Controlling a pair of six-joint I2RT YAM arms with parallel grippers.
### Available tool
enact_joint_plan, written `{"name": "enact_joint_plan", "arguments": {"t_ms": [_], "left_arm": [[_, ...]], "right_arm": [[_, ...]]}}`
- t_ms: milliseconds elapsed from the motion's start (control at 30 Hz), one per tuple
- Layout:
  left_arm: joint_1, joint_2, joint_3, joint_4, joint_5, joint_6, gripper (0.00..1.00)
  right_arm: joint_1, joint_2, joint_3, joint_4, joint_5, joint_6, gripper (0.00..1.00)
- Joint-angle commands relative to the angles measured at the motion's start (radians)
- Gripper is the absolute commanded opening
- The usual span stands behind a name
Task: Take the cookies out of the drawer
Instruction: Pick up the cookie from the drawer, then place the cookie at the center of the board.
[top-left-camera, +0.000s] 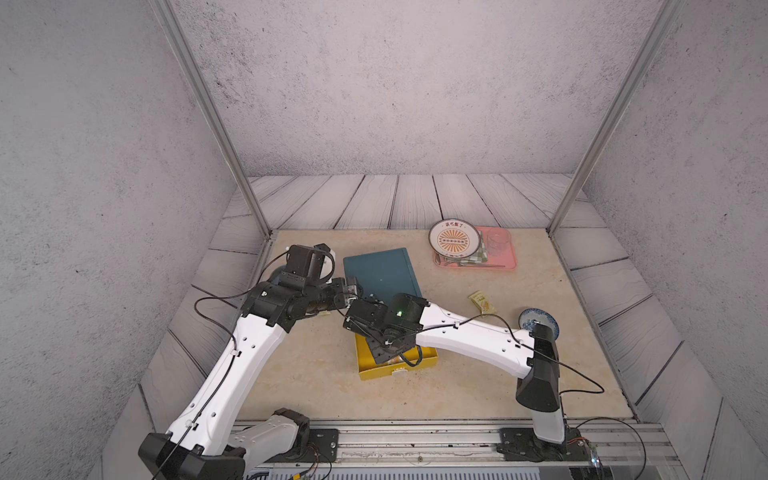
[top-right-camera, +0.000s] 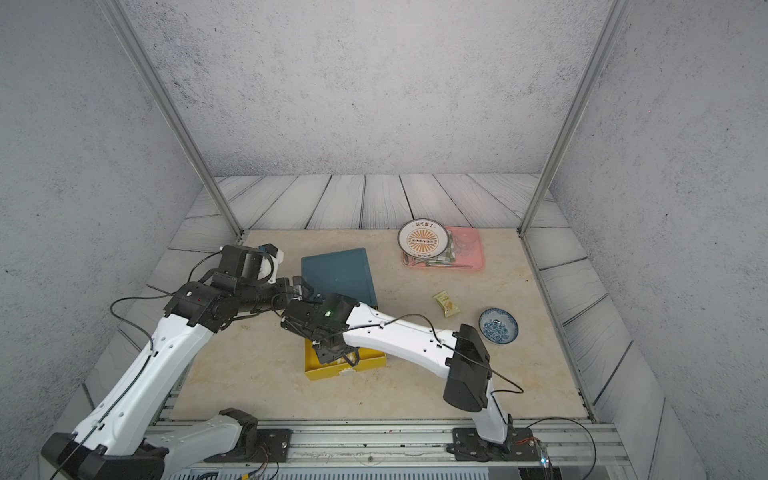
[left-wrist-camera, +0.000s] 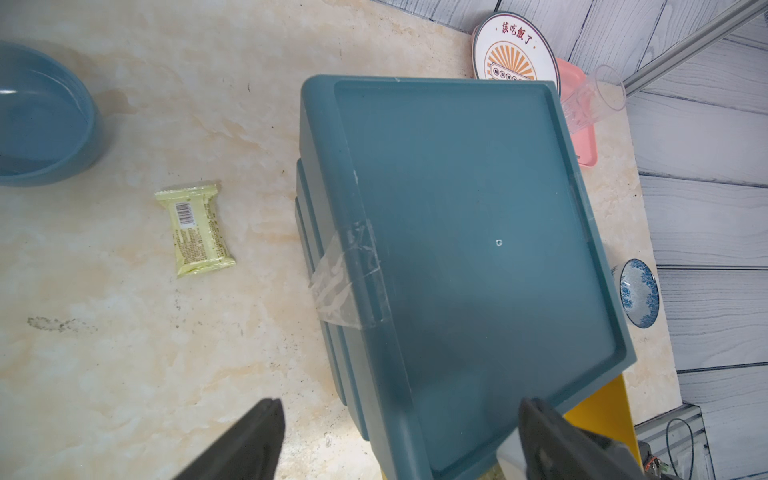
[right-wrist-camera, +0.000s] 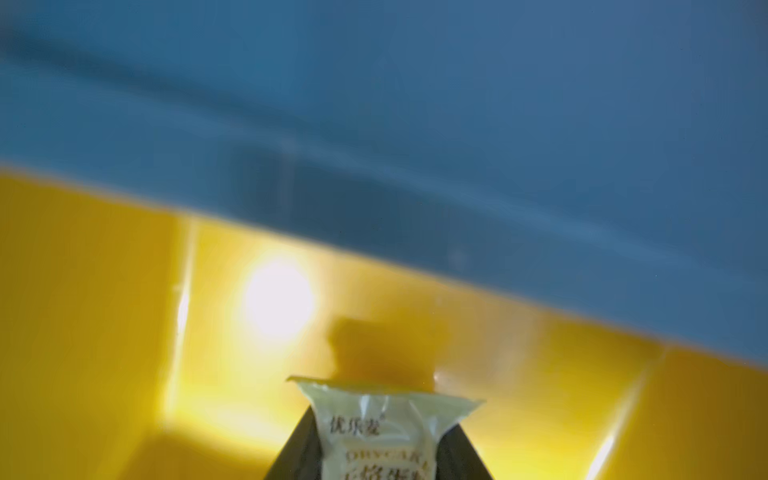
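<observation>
The teal cabinet (top-left-camera: 380, 272) (left-wrist-camera: 457, 208) stands mid-table with its yellow drawer (top-left-camera: 395, 370) (top-right-camera: 345, 368) pulled out toward the front. My right arm reaches down into the drawer. In the right wrist view my right gripper (right-wrist-camera: 381, 432) is shut on a pale yellow cookie packet (right-wrist-camera: 386, 407), just above the drawer floor (right-wrist-camera: 124, 291). My left gripper (left-wrist-camera: 399, 415) (top-left-camera: 353, 286) is open, straddling the cabinet's near left corner with nothing held. A second cookie packet (top-left-camera: 482, 302) (top-right-camera: 446, 304) lies on the table to the right. A third (left-wrist-camera: 195, 230) lies barcode up, left of the cabinet.
A pink tray (top-left-camera: 509, 259) at the back right carries a patterned plate (top-left-camera: 454, 240) and a clear glass (top-left-camera: 498, 241). A blue-and-white dish (top-right-camera: 498, 326) sits by my right elbow. A blue bowl (left-wrist-camera: 41, 120) stands left of the cabinet, mostly under my left arm.
</observation>
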Motion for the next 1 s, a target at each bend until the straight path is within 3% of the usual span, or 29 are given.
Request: {"name": "enact_joint_plan", "arguments": {"t_ms": [0,500,600,767,967], "left_arm": [[0.006,-0.003,-0.01,0.003,-0.007,0.019,0.94],[0.014,0.019,0.003,0.006,-0.022,0.029,0.94],[0.014,0.019,0.004,0.005,-0.018,0.028,0.94],[0.014,0.026,0.009,-0.004,-0.016,0.032,0.93],[0.011,0.043,0.038,-0.027,0.003,0.045,0.93]], "right_arm": [[-0.005,-0.083,0.057,-0.032,0.068,-0.014,0.36],[-0.057,-0.226,0.07,-0.086,0.096,0.005,0.36],[-0.143,-0.309,0.014,-0.122,0.118,-0.004,0.37],[-0.374,-0.441,-0.171,-0.067,0.033,-0.064,0.38],[-0.57,-0.421,-0.329,0.054,-0.039,-0.177,0.38]]}}
